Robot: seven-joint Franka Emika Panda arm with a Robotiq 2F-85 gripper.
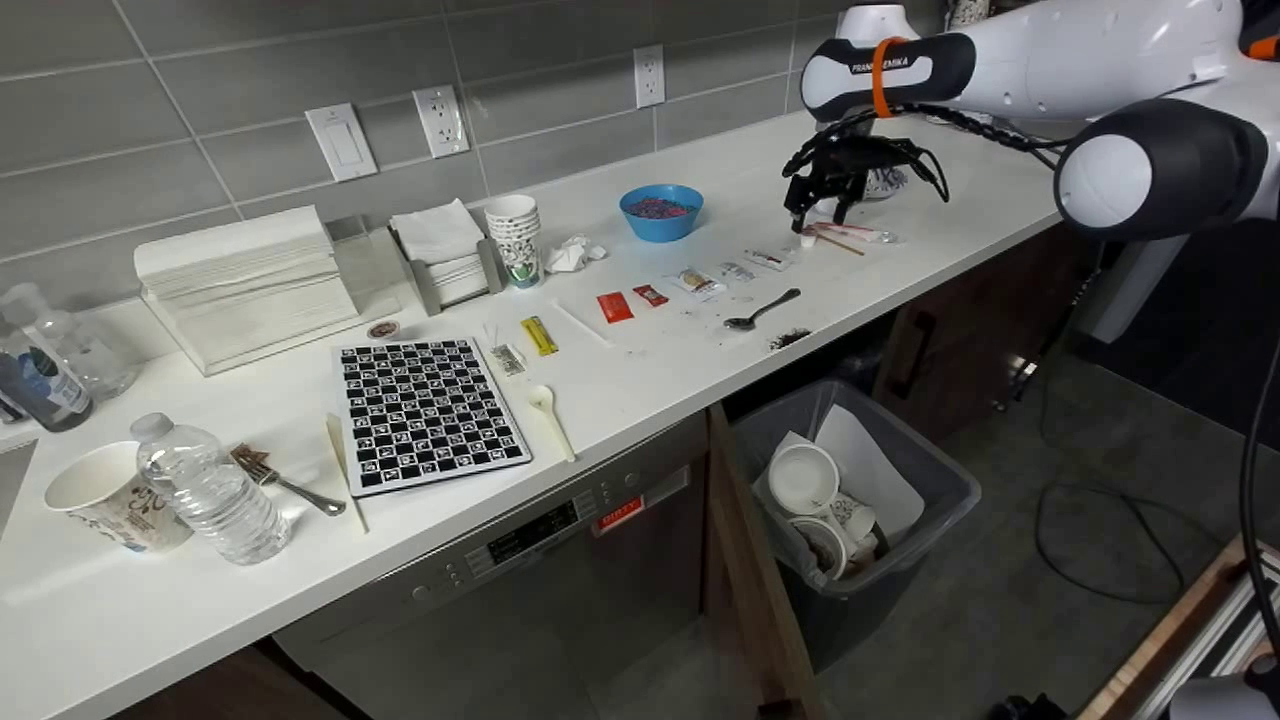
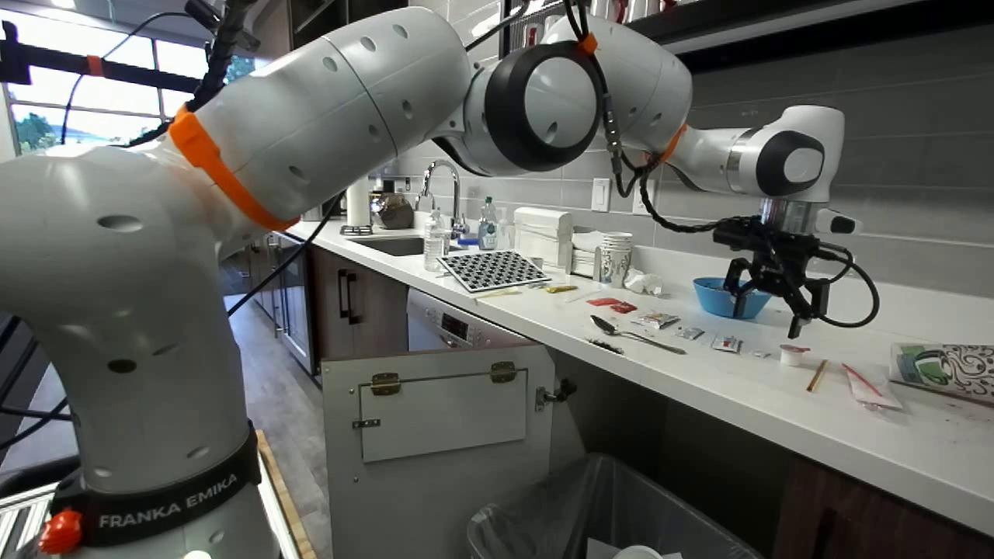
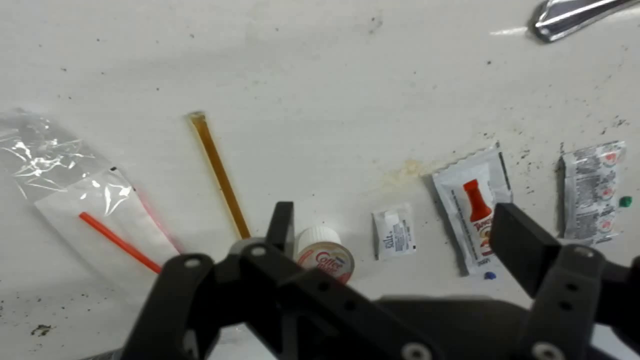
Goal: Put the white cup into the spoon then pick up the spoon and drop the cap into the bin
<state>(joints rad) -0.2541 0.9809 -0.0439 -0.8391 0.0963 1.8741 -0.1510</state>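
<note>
My black pincer (image 3: 392, 225) hangs above the white countertop (image 1: 650, 390), its 2 fingers standing wide apart. The small white ribbed plastic cup (image 2: 792, 358), topped with a red-printed lid (image 3: 327, 260), stands upright just below 1 of those fingers; in the wrist view that finger hides part of it, and in an exterior view a narrow gap shows between my fingertip and the lid.

In the wrist view a tiny white salt packet (image 3: 395, 232) lies on the counter below the gap between my fingers. A white sauce packet printed with a red bottle (image 3: 465, 205) is partly hidden by my other finger, and a grey-and-white printed packet (image 3: 592, 192) lies just outside that finger. Outside the finger by the cup I see a thin amber stick (image 3: 220, 176) and, farther out, a clear plastic packet (image 3: 105, 200) with a red straw (image 3: 120, 243).

The dark, shiny metal spoon (image 3: 575, 16) lies well apart from my pincer, toward the counter's front edge; the wrist view gives me only the end of its handle. Behind my fingers, in an exterior view, shows a round blue bowl (image 2: 712, 299). Well below my pincer, lower than the countertop, stands the square dark-grey bin (image 1: 867, 612), lined with clear plastic; round white containers (image 1: 803, 480) lie in it.
</note>
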